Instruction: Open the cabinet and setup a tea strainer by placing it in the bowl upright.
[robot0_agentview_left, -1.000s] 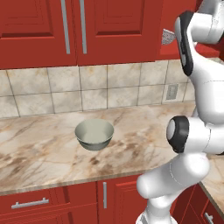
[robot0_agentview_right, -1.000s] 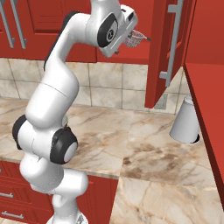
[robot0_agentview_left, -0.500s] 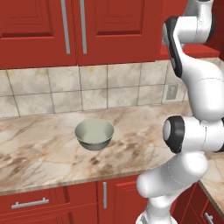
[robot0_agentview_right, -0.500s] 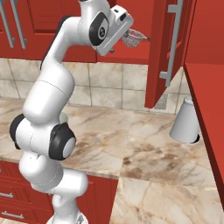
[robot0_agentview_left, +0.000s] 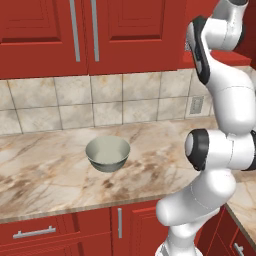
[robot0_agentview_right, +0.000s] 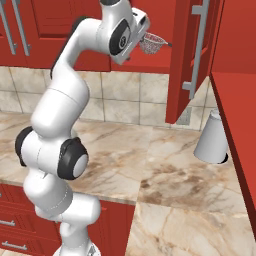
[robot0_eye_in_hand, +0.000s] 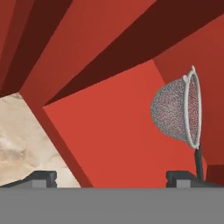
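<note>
The single-door cabinet stands open, its door (robot0_agentview_right: 186, 65) swung out with the silver bar handle (robot0_agentview_right: 198, 50) facing me. Inside, on the red shelf (robot0_eye_in_hand: 109, 127), sits the tea strainer (robot0_agentview_right: 152, 44), a speckled mesh basket (robot0_eye_in_hand: 175, 111) with a thin dark handle. My gripper (robot0_agentview_right: 143, 39) is at the cabinet mouth, right beside the strainer. In the hand view the gripper (robot0_eye_in_hand: 113, 177) is open, fingertips far apart, with the strainer's handle running down past the right fingertip (robot0_eye_in_hand: 183, 177). The grey-green bowl (robot0_agentview_left: 107, 154) rests on the counter, left of the arm.
A double-door red wall cabinet (robot0_agentview_left: 85, 35) hangs above the bowl. A white upturned cup (robot0_agentview_right: 212, 137) stands on the marble counter (robot0_agentview_right: 150, 165) under the open door. A wall outlet (robot0_agentview_left: 197, 105) sits on the tiled backsplash.
The arm's upper links have risen and the hand has shifted slightly at the cabinet mouth. The strainer has stayed on the shelf, and the bowl has not moved.
</note>
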